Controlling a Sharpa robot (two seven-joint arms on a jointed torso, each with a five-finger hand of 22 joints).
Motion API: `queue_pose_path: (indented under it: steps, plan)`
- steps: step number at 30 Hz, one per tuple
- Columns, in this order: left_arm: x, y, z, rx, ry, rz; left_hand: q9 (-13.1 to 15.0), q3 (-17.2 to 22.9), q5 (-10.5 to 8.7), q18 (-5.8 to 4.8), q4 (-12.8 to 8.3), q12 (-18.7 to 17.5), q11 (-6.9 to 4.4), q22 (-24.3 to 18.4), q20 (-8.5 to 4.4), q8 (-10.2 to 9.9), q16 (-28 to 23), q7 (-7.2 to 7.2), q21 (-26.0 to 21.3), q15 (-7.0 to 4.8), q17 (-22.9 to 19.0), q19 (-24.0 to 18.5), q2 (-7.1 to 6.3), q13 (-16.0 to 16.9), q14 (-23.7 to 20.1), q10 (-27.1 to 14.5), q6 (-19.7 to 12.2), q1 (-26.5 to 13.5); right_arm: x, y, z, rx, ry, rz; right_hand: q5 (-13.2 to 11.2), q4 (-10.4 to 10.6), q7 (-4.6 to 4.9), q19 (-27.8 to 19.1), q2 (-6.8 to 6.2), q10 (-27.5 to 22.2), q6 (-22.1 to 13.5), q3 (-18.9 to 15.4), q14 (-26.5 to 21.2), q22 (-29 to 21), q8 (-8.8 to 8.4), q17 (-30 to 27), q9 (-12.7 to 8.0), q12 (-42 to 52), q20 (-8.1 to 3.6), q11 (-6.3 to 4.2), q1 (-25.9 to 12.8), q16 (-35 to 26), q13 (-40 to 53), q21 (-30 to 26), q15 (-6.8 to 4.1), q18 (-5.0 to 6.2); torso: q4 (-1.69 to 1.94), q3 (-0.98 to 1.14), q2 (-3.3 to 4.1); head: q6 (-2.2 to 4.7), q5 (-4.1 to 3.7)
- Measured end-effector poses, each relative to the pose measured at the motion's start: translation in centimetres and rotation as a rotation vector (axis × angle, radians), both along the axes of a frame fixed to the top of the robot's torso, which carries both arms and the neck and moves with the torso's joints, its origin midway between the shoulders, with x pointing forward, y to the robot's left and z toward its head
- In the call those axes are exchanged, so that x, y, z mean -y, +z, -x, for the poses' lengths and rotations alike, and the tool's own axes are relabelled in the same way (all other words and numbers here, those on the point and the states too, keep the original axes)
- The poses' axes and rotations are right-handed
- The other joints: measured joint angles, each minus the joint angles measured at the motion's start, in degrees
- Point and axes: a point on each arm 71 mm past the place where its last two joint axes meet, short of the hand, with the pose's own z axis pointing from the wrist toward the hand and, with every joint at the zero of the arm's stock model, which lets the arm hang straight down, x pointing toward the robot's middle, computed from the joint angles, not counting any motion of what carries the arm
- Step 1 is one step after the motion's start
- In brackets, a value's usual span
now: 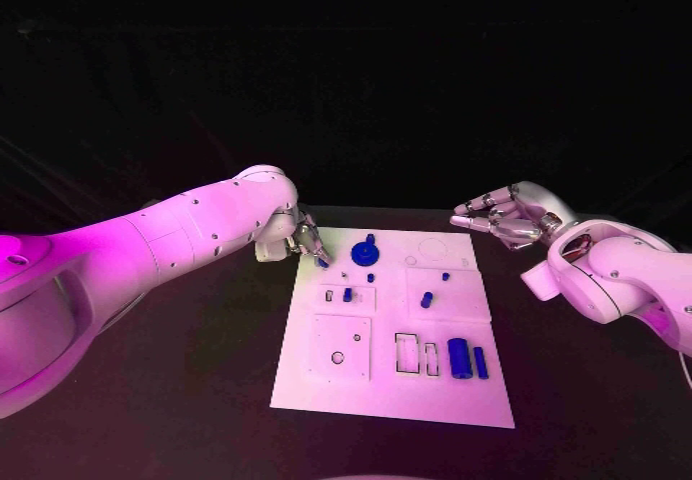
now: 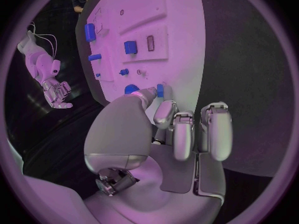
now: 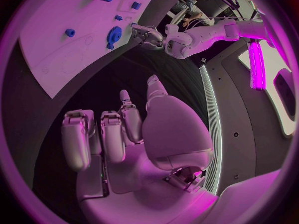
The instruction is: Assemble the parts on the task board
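The white task board point(image 1: 389, 385) lies in the middle of the table. At its far end a blue disc point(image 1: 365, 252) rests on it. Small blue pegs point(image 1: 427, 299) dot the middle. A blue cylinder point(image 1: 459, 357) and a blue bar point(image 1: 480, 362) lie near the right edge. My left hand point(image 1: 300, 240) hovers at the board's far left corner and holds a small blue piece. In the left wrist view its thumb point(image 2: 144, 93) points between the disc point(image 2: 130, 88) and that piece point(image 2: 160, 90). My right hand point(image 1: 502, 220), fingers apart and holding nothing, hangs off the far right corner.
Black table point(image 1: 188, 400) surrounds the board on all sides. The board carries several recessed slots and outlines, such as the rectangular slots point(image 1: 417, 356) beside the cylinder and a square panel point(image 1: 342, 347) with a hole at the near left.
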Motion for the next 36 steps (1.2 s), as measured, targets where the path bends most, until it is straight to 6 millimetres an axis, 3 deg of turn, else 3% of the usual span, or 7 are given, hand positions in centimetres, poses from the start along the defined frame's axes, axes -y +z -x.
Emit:
queue_pose_path:
  steps: [11,23,36]
  plan:
    - [0.1,0.3,2.5,0.019,-0.04,0.052,0.26,1.66,0.84,-0.01,-1.19,0.47,-0.41,0.0,0.0,0.65,0.0,0.02,0.0,-0.01,0.0,0.0,-0.95,0.46,-0.01,0.41,0.01,-1.54,0.2,-0.1,0.1,-0.004,0.0,0.002,0.25,0.0,0.0,0.0,0.0,0.0,0.0,0.0,0.0,-0.01,0.0,-0.01,0.0,0.0,0.0,0.0,0.0,0.0,-0.06,0.0,0.0,0.0,0.19,0.07,-0.12,0.1,0.21]
    - [0.6,-1.3,6.4,0.062,-0.042,0.107,0.37,3.41,2.89,0.0,-2.93,2.0,-0.55,-0.01,0.01,1.0,0.0,-0.21,1.0,-0.01,-0.01,0.0,-2.09,2.24,-0.01,1.78,0.66,-3.18,0.3,-0.3,0.1,-0.01,-0.001,0.005,0.25,0.0,0.0,0.0,0.0,0.0,0.0,0.0,0.0,-0.02,0.0,-0.01,-0.01,0.0,0.0,0.0,0.0,0.0,-0.04,0.0,0.0,0.0,0.41,0.1,-0.25,-0.36,0.26]
    - [1.2,-1.7,7.4,0.11,-0.041,0.095,0.33,3.84,3.3,0.0,-3.37,2.0,-0.72,-0.01,0.01,1.23,0.0,-0.22,1.0,-0.01,-0.01,0.0,-2.5,2.43,-0.02,1.96,0.87,-3.7,0.3,-0.6,0.2,-0.016,0.0,0.006,0.24,0.0,0.0,0.0,-0.01,0.0,0.0,0.0,0.0,-0.03,0.0,-0.02,-0.03,0.0,0.0,0.0,-0.01,0.0,-0.05,0.0,0.0,0.0,0.23,0.07,-0.16,-0.46,0.28]
